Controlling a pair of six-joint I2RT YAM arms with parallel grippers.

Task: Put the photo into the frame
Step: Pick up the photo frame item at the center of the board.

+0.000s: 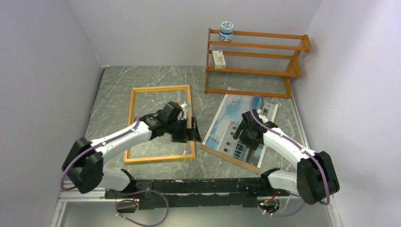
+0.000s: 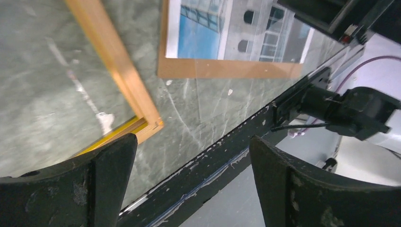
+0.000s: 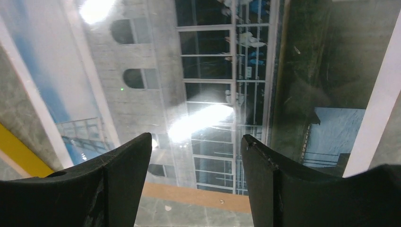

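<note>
Left gripper (image 2: 191, 142) and right gripper (image 3: 196, 138) gape; right of the thin light-wood rectangular frame (image 1: 161, 88), the glossy paper building photo (image 1: 227, 118) could drag its brown cardboard backing (image 2: 227, 71) along.

A grey-green marbled table (image 1: 142, 80) is boxed in by plain pale lilac walls (image 1: 156, 28) at left, far and right. In the far right corner stands an orange-brown shelf rack (image 1: 257, 46), with a lidded jar (image 1: 227, 31) on its top shelf and a small box (image 1: 218, 59) lower down.

gap between frame (image 1: 131, 123) and photo (image 1: 227, 118) open; shelf rack (image 1: 246, 92) blocks far right corner.
</note>
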